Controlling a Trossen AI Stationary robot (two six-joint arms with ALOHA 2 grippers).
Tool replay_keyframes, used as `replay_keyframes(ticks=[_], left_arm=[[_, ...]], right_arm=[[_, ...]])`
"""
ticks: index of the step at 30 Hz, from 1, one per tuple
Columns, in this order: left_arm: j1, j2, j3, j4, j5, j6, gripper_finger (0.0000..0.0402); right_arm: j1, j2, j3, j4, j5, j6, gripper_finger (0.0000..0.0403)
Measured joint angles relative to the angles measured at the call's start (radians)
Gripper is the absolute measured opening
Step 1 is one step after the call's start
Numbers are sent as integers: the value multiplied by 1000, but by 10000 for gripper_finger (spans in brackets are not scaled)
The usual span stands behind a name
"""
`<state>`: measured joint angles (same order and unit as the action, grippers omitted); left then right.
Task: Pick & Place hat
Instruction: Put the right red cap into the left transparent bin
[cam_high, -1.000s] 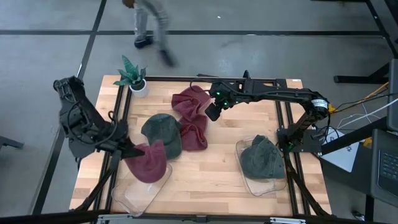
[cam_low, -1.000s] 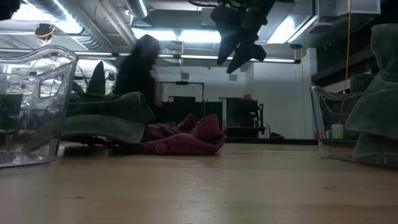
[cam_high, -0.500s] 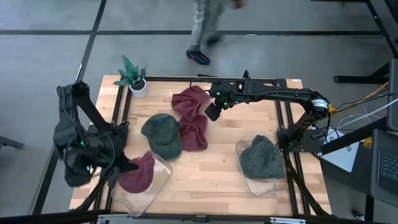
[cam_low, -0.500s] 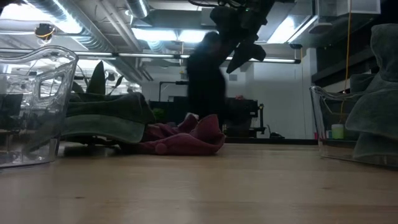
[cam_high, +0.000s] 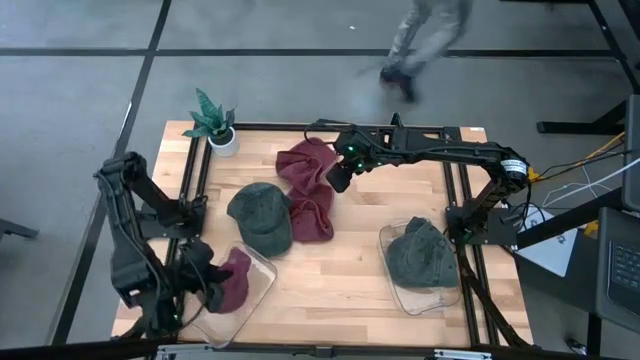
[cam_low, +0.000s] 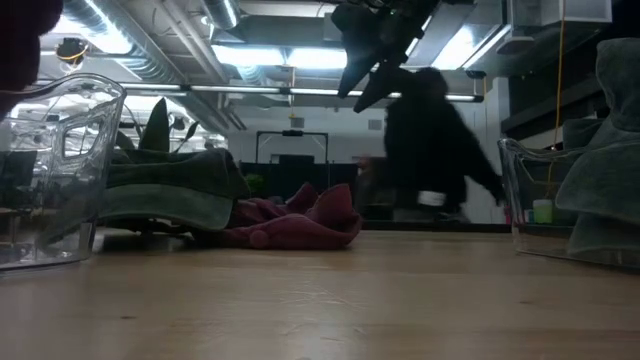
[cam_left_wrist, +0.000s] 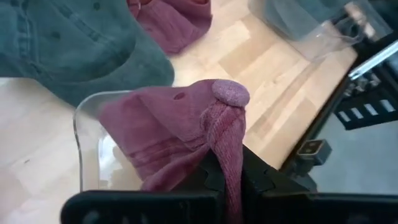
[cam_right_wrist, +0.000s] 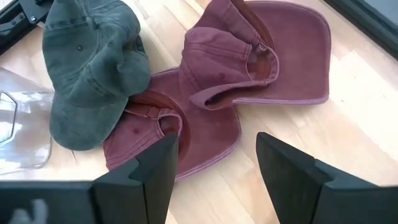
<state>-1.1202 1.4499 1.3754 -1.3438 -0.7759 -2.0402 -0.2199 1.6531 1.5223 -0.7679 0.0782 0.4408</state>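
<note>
On the wooden table, the left gripper is clamped on a maroon cap over the clear left bin. Farther back, the right gripper hovers with fingers apart above two maroon caps.

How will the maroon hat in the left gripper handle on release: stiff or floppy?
Probably floppy: the maroon hat bunches and folds where the left gripper pinches it. Likely light. It should slump into the clear bin rather than roll.
</note>
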Motion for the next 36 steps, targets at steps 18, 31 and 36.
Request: replay_keyframes(ticks=[18, 31, 36], left_arm=[[64, 124, -30, 16, -10, 46, 12], [63, 95, -35, 8, 201, 53, 121], [63, 30, -35, 9, 202, 35, 181]], right_arm=[[1, 0, 0, -4, -29, -5, 216], [1, 0, 0, -4, -28, -19, 216], [1, 0, 0, -4, -28, -37, 216]])
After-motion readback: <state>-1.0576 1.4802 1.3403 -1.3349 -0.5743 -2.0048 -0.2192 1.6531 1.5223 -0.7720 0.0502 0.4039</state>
